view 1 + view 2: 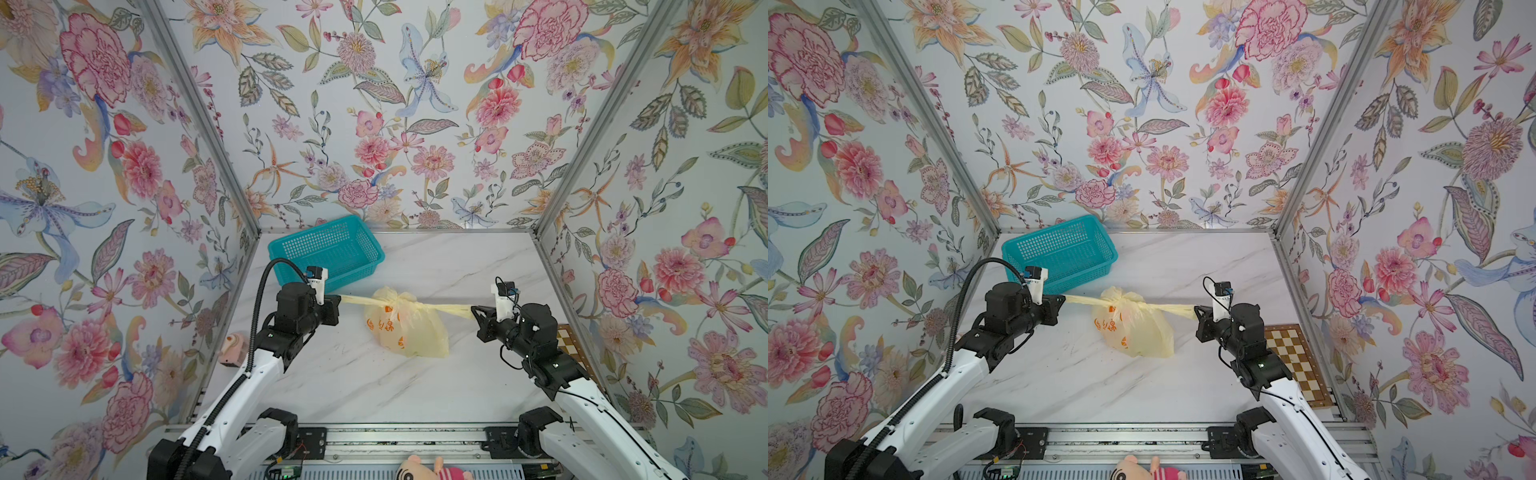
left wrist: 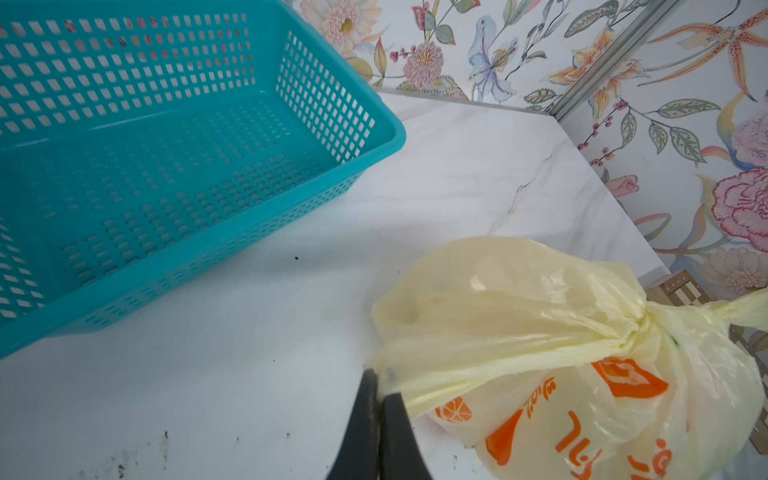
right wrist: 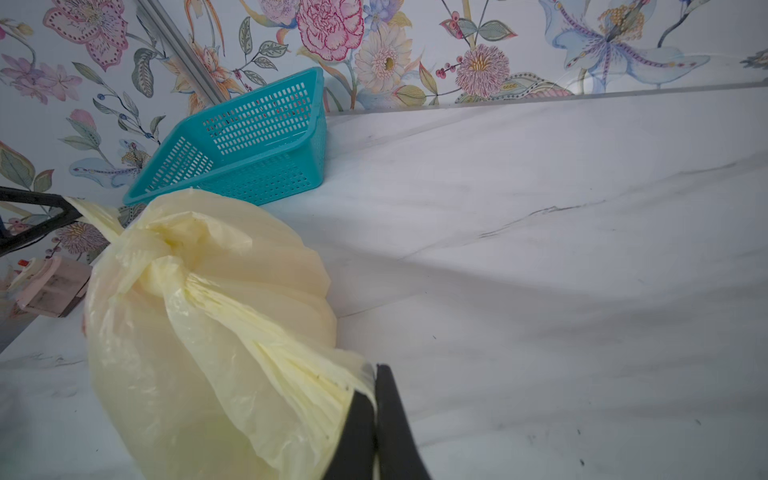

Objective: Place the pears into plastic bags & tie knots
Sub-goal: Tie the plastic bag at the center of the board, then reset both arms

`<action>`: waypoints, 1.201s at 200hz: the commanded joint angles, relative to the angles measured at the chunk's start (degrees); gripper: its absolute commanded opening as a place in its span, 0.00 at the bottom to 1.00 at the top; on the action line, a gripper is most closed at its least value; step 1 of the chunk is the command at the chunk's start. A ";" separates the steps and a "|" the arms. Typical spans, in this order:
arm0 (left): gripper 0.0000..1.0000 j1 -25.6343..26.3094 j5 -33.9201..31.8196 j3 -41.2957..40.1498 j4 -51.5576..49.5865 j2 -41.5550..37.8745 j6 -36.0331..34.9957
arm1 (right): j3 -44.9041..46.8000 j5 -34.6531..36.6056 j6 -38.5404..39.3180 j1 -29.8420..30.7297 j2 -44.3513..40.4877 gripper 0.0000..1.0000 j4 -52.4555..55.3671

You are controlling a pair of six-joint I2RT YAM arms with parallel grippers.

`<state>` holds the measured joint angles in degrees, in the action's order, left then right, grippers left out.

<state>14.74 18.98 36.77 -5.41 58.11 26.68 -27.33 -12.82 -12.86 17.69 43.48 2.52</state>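
Note:
The pale-yellow plastic bag [image 1: 405, 328] [image 1: 1136, 328] with orange print lies bulging in the middle of the marble table. Its two handle strips are tied in a knot [image 2: 640, 328] [image 3: 166, 257] on top, and the ends stretch taut to either side. My left gripper [image 1: 338, 297] [image 2: 382, 386] is shut on the left strip [image 1: 357, 299]. My right gripper [image 1: 473, 309] [image 3: 374, 382] is shut on the right strip [image 1: 449, 309]. The pears are hidden inside the bag.
An empty teal mesh basket [image 1: 328, 249] stands at the back left, just behind the left gripper. A pinkish toy [image 1: 235, 349] sits by the left wall. A checkerboard [image 1: 1296, 361] lies at the right edge, and a plush toy [image 1: 432, 467] lies in front of the table.

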 commanded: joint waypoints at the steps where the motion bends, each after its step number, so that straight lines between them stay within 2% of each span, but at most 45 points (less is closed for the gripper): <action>1: 0.00 -4.28 -8.84 -2.36 4.46 1.34 2.93 | 1.75 5.33 -1.42 -3.79 -0.59 0.00 -0.06; 4: 0.00 -4.21 -8.88 -2.37 4.72 1.52 3.08 | 1.71 4.65 -1.46 -3.95 -0.71 0.00 -0.39; 9: 0.13 -4.17 -9.19 -2.33 4.88 1.74 3.27 | 1.53 3.52 -1.36 -4.42 -0.92 0.03 -0.73; 13: 0.23 -4.19 -9.69 -2.27 4.87 1.81 3.38 | 1.31 2.84 -1.37 -4.78 -1.10 0.17 -0.85; 17: 0.33 -4.20 -10.29 -2.10 4.80 1.76 3.46 | 0.96 2.58 -1.31 -5.13 -1.33 0.37 -0.92; 21: 0.41 -4.20 -11.00 -2.01 4.73 1.77 3.39 | 0.48 2.51 -1.26 -5.48 -1.51 0.52 -0.92; 30: 0.57 -4.24 -12.80 -1.72 4.50 1.45 3.06 | -0.77 2.58 -0.66 -6.26 -1.80 0.69 -0.42; 43: 0.73 -4.22 -16.79 -1.33 3.54 1.03 2.30 | -2.61 3.45 0.94 -7.64 -1.74 0.80 0.56; 67: 0.92 -4.33 -26.06 -1.15 2.26 1.33 0.09 | -4.47 7.31 3.46 -11.52 0.78 0.89 0.90; 72: 0.99 -4.37 -28.44 -1.25 2.20 1.68 -0.46 | -4.61 8.79 3.82 -12.63 1.61 0.92 0.79; 81: 1.00 -4.38 -33.09 -1.68 2.37 2.49 -1.12 | -4.74 12.10 4.76 -14.35 3.34 1.00 0.24; 93: 1.00 -4.67 -37.76 -2.64 3.74 3.72 -1.73 | -4.43 16.56 6.58 -16.23 5.85 0.99 -1.37; 112: 1.00 -4.69 -43.51 -5.82 9.69 5.30 -3.42 | -1.00 20.49 10.11 -17.95 10.61 0.99 -10.47; 133: 1.00 -4.63 -45.90 -10.80 21.84 6.81 -8.55 | 3.92 18.79 9.89 -19.46 18.17 0.99 -25.47; 149: 0.99 -4.58 -48.26 -11.13 25.97 7.68 -12.81 | 7.69 18.41 10.94 -18.53 24.29 0.99 -40.27; 164: 1.00 -4.63 -49.97 -15.25 38.26 8.99 -19.60 | 9.84 15.70 12.64 -17.94 31.04 0.99 -53.54; 172: 1.00 -4.93 -51.47 -17.84 47.20 10.72 -23.13 | 7.93 16.08 13.39 -17.40 33.80 0.99 -52.59; 185: 1.00 -5.64 -51.18 -20.84 60.20 15.63 -28.41 | 6.35 16.41 13.60 -17.05 38.11 0.99 -51.85; 199: 1.00 -6.11 -47.72 -22.09 72.31 22.22 -33.40 | 8.39 14.97 13.85 -17.17 43.24 0.99 -60.59; 214: 1.00 -6.04 -47.46 -18.48 67.97 25.49 -33.70 | 11.51 15.57 15.00 -16.22 45.54 0.99 -68.79; 227: 1.00 -6.04 -42.66 -18.48 66.75 25.08 -35.03 | 11.56 17.38 15.21 -15.50 44.94 0.99 -67.43; 240: 1.00 -6.28 -40.03 -20.30 67.34 22.93 -33.03 | 10.74 19.84 14.30 -15.47 45.45 0.99 -66.61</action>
<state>9.26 -26.48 16.80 53.80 83.48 -3.66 -16.34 3.95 0.73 1.63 88.49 -56.45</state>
